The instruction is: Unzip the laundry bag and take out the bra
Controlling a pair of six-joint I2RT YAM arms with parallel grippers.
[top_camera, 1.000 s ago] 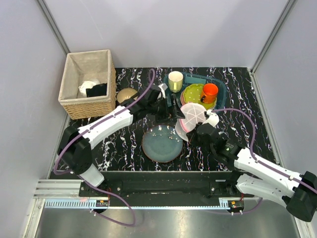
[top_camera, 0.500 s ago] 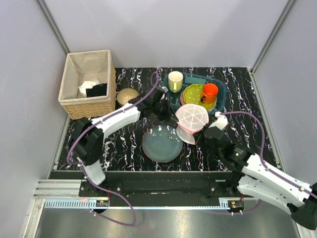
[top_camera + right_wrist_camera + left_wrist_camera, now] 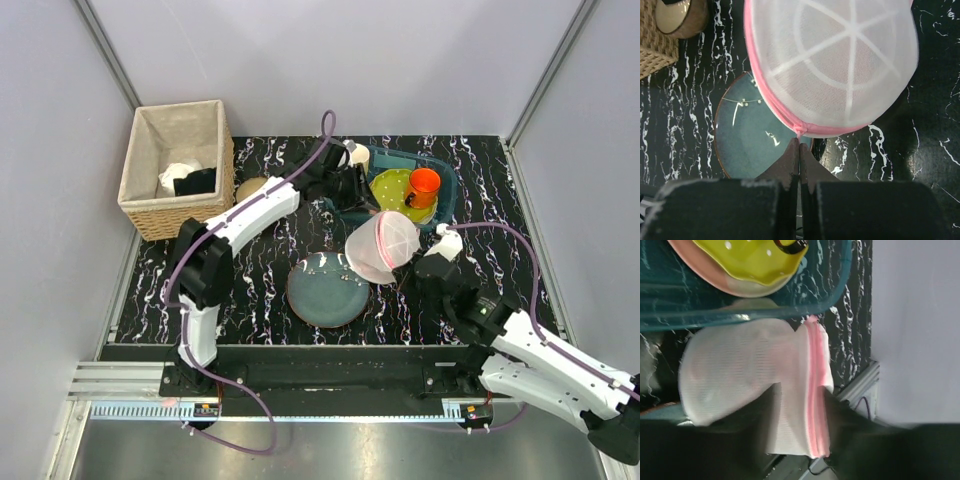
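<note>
The laundry bag (image 3: 383, 245), a round white mesh pouch with pink zip trim, hangs tilted above the table between both grippers. My left gripper (image 3: 362, 200) is partly open around the bag's far edge; in the left wrist view the mesh and pink trim (image 3: 812, 405) run between its dark fingers (image 3: 850, 432). My right gripper (image 3: 799, 142) is shut on the small pink zip pull (image 3: 799, 131) at the bag's near rim (image 3: 775, 107). It sits by the bag's lower right in the top view (image 3: 408, 270). The bra is not visible; the mesh hides what is inside.
A blue-grey plate (image 3: 328, 289) lies under the bag's near side. A teal tray (image 3: 446, 185) behind holds a green plate, an orange cup (image 3: 423, 185) and a cream cup (image 3: 357, 155). A tan bowl (image 3: 250, 187) and a wicker basket (image 3: 178, 170) with cloths stand at the left.
My left arm swung back and right towards the tray, pulling the bag's far edge. The bag went from face-up to tilted. My right gripper drew back slightly.
</note>
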